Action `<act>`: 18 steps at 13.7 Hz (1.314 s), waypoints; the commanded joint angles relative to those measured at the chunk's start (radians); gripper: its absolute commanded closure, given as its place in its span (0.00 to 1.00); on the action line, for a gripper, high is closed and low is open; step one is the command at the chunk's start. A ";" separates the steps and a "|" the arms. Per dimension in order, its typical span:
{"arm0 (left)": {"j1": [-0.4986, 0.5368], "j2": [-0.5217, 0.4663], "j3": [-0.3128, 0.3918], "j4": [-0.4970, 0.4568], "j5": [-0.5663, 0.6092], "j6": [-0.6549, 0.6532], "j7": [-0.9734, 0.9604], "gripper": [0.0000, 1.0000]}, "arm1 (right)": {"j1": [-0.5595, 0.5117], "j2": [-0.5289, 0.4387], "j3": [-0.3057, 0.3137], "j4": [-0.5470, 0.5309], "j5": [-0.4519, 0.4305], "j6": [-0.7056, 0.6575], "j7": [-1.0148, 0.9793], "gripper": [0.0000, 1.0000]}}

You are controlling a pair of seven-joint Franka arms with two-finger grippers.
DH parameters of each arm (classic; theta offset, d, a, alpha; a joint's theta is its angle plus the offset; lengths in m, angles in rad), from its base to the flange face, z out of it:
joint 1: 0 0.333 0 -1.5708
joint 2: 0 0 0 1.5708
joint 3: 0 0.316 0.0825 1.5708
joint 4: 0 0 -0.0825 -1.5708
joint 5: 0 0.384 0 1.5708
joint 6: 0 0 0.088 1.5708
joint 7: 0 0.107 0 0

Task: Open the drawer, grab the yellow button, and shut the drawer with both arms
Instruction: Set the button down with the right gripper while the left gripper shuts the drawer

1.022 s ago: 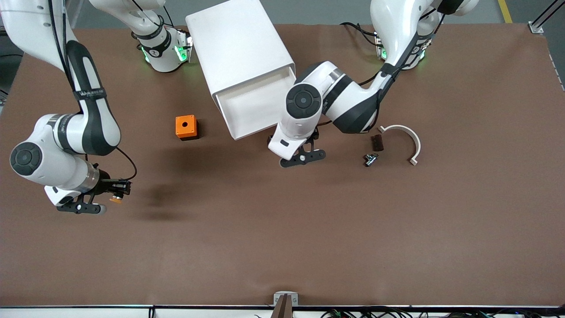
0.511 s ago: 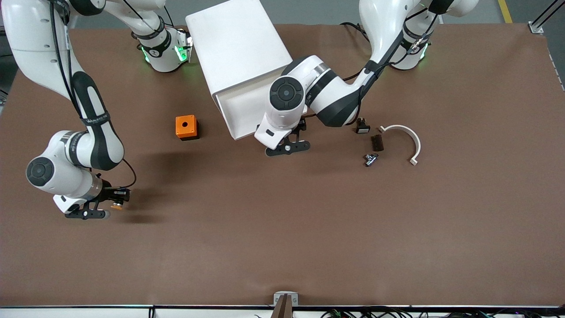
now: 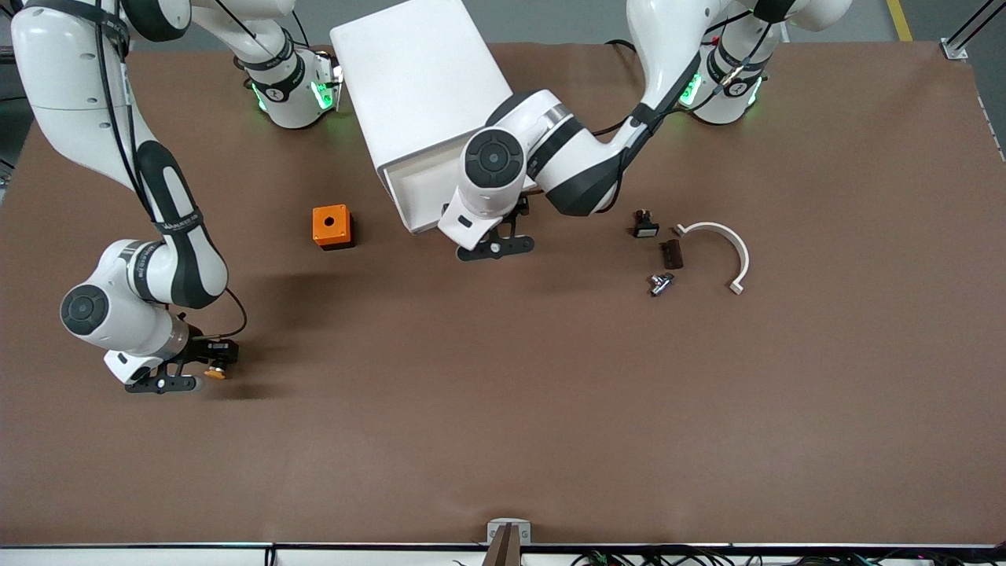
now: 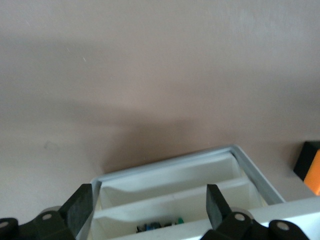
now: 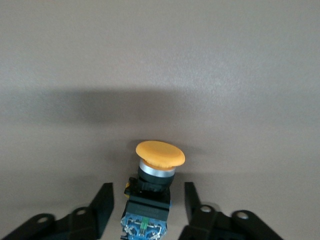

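The white cabinet [image 3: 416, 79] has its top drawer [image 3: 413, 196] pulled out; the drawer's divided tray also shows in the left wrist view [image 4: 170, 175]. My left gripper [image 3: 503, 229] is open and sits at the drawer's front edge, seen over the tray in its wrist view [image 4: 149, 200]. The button [image 3: 214, 373] with its orange cap lies on the table toward the right arm's end. It lies between the open fingers of my right gripper [image 3: 218, 360], with a gap on each side. The right wrist view shows the button [image 5: 159, 165] and the gripper [image 5: 147, 192].
An orange cube box [image 3: 331, 226] stands beside the drawer and shows in the left wrist view [image 4: 312, 170]. Toward the left arm's end lie a small black part with a white face [image 3: 644, 226], a dark block [image 3: 670, 253], a metal piece [image 3: 660, 283] and a white curved bracket [image 3: 727, 244].
My right gripper came down to the table with the button. My left gripper moved to the drawer's front, and the drawer looks pushed in a little.
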 commanded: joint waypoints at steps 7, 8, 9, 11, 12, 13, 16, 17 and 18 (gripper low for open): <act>-0.063 -0.006 0.002 -0.024 -0.140 -0.001 0.008 0.00 | 0.016 -0.243 0.026 0.176 -0.016 -0.513 0.160 0.00; -0.065 -0.006 0.002 -0.028 -0.142 -0.001 0.008 0.00 | 0.020 -0.274 0.026 0.176 -0.016 -0.543 0.178 0.00; -0.065 -0.008 0.002 -0.039 -0.143 -0.001 0.008 0.00 | 0.022 -0.301 0.026 0.180 -0.016 -0.588 0.185 0.00; -0.068 -0.009 -0.015 -0.053 -0.153 -0.001 0.008 0.00 | 0.020 -0.358 0.024 0.180 -0.014 -0.648 0.189 0.00; -0.068 -0.009 -0.018 -0.062 -0.166 -0.001 0.008 0.00 | 0.019 -0.383 0.023 0.180 -0.016 -0.671 0.188 0.00; -0.073 -0.009 -0.018 -0.068 -0.182 -0.001 0.008 0.00 | 0.016 -0.409 0.021 0.180 -0.016 -0.700 0.188 0.00; -0.074 -0.011 -0.018 -0.074 -0.191 -0.001 0.008 0.00 | 0.008 -0.487 0.018 0.180 -0.016 -0.766 0.188 0.00; -0.074 -0.013 -0.018 -0.074 -0.191 -0.001 0.008 0.00 | -0.003 -0.507 0.018 0.180 -0.016 -0.790 0.186 0.00; -0.074 -0.013 -0.018 -0.074 -0.191 -0.001 0.008 0.00 | -0.004 -0.521 0.018 0.182 -0.017 -0.792 0.183 0.00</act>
